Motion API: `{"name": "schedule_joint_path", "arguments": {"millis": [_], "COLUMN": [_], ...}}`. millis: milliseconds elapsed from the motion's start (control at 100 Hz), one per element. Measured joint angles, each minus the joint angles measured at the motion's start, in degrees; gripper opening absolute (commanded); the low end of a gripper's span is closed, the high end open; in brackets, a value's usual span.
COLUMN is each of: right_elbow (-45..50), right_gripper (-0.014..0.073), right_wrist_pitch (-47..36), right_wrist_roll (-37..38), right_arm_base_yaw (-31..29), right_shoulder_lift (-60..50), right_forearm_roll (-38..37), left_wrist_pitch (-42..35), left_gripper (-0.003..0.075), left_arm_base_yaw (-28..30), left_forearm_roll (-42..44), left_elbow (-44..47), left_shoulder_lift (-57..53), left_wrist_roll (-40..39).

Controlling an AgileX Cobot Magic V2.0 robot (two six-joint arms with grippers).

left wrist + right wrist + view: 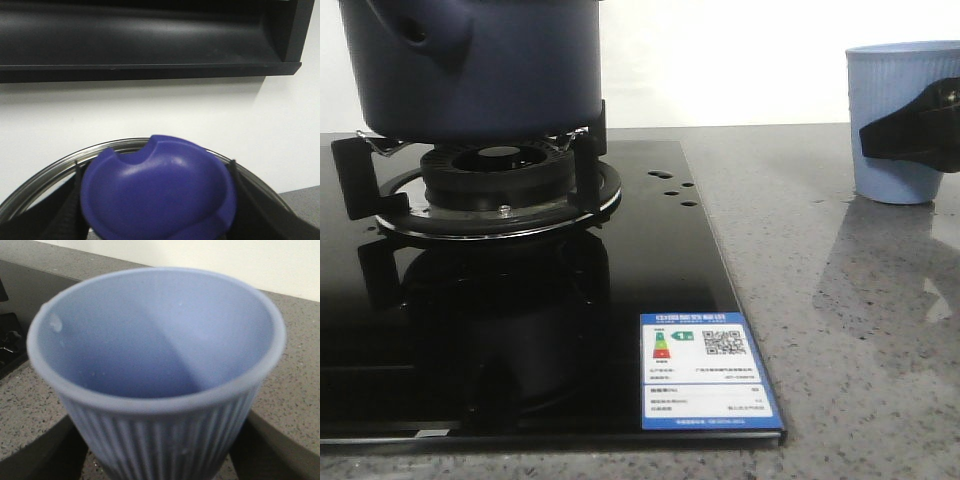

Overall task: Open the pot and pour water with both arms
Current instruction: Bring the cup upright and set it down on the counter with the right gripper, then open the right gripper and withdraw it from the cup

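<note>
Navy-blue, the pot (470, 65) sits on the stove burner (500, 180). My left gripper (157, 220) clamps its lid knob (157, 192); my right gripper (910, 125) squeezes the pale ribbed cup (903, 120). Tilting could slop water; a weak pinch drops the lid.

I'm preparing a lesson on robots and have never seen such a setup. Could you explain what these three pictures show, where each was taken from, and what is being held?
This is a two-armed robot at a kitchen counter. The front view looks forward over a glossy black glass gas hob set in a grey speckled stone counter; a large dark navy-blue round pot sits on the burner's supports. The other two pictures come from cameras on the wrists. The left one shows black fingers on either side of a rounded purple-blue knob above a metal rim, seemingly a lid. The right one looks into an empty pale blue ribbed plastic cup standing on the counter, a black finger on each side.
</note>
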Motion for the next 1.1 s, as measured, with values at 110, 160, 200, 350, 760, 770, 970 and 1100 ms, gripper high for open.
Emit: {"name": "schedule_joint_path", "arguments": {"millis": [110, 160, 200, 350, 760, 770, 970, 1100], "right_elbow": [0.0, 0.0, 0.0, 0.0, 0.4, 0.6, 5.5, 9.7], "right_gripper": [0.0349, 0.0360, 0.0384, 0.0533, 0.0590, 0.0590, 0.0589, 0.0589], "right_wrist_pitch": [0.0, 0.0, 0.0, 0.1, 4.0, 4.2, 6.5, 9.4], "right_wrist_roll": [0.0, 0.0, 0.0, 0.0, 6.3, 6.5, 7.3, 7.5], "right_arm_base_yaw": [0.0, 0.0, 0.0, 0.0, 0.0, 0.0, 0.0, 0.0], "right_shoulder_lift": [0.0, 0.0, 0.0, 0.0, -4.6, -5.0, -11.4, -16.8], "right_forearm_roll": [0.1, 0.1, 0.1, 0.1, 0.0, 0.0, -0.1, -0.1], "left_wrist_pitch": [0.0, 0.0, 0.0, 0.0, 0.0, 0.0, 0.0, 0.0], "left_gripper": [0.0360, 0.0360, 0.0360, 0.0360, 0.0360, 0.0360, 0.0360, 0.0360], "left_arm_base_yaw": [0.0, 0.0, 0.0, 0.0, 0.0, 0.0, 0.0, 0.0], "left_forearm_roll": [0.0, 0.0, 0.0, 0.0, 0.0, 0.0, 0.0, 0.0], "left_elbow": [0.0, 0.0, 0.0, 0.0, 0.0, 0.0, 0.0, 0.0], "left_shoulder_lift": [0.0, 0.0, 0.0, 0.0, 0.0, 0.0, 0.0, 0.0], "left_wrist_roll": [0.0, 0.0, 0.0, 0.0, 0.0, 0.0, 0.0, 0.0]}}
